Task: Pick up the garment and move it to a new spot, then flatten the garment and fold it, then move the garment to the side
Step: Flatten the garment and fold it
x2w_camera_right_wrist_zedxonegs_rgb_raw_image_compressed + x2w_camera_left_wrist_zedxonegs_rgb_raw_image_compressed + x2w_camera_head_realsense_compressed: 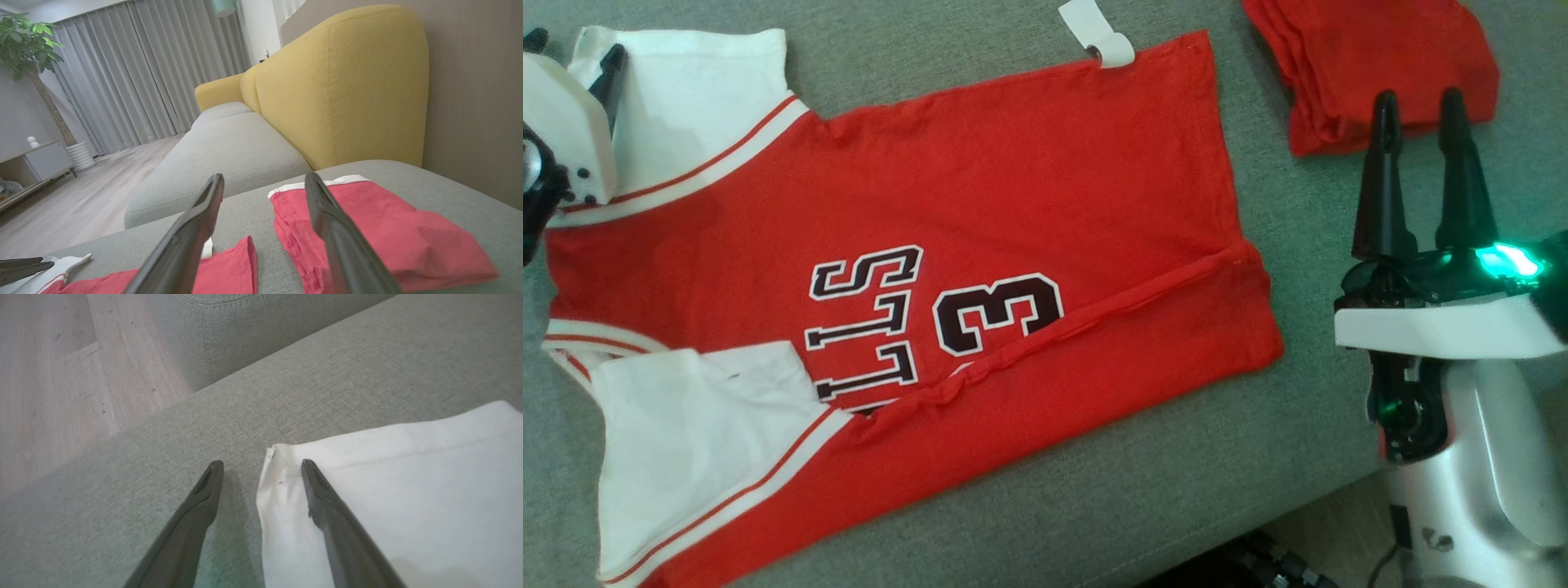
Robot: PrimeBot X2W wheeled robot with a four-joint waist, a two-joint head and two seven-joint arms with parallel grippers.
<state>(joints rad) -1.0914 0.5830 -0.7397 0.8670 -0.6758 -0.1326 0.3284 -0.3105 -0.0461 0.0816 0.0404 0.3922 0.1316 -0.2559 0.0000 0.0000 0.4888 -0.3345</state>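
Red in the body and white in the sleeves, the short-sleeved sports jersey [1013, 180] lies on the grey fabric sofa seat [1094, 506] with its near side and near sleeve folded in over the front. Its dark lettering and a "3" face up, and we see the folded side's edge running from its hem toward the lettering. Our left hand [261, 464] hangs over the far white sleeve [408, 477] at the upper left of the head view, its two dark fingers spread wide and holding nothing. One finger lies over the sleeve's hemmed corner and the other over bare cushion just beside it, so the sleeve's edge sits between them; we cannot tell whether either tip touches. Our right hand [1419, 96] stands off the jersey, beyond its bottom hem over bare seat, fingers likewise wide apart and empty. Their tips point at the near edge of a folded red cloth pile [1388, 57] that sits apart from the jersey. A small white tag [1094, 33] lies at the jersey's far corner. Behind the seat rises a mustard-yellow upholstered backrest [347, 81], and pale wood flooring [61, 375] shows beyond the cushion.
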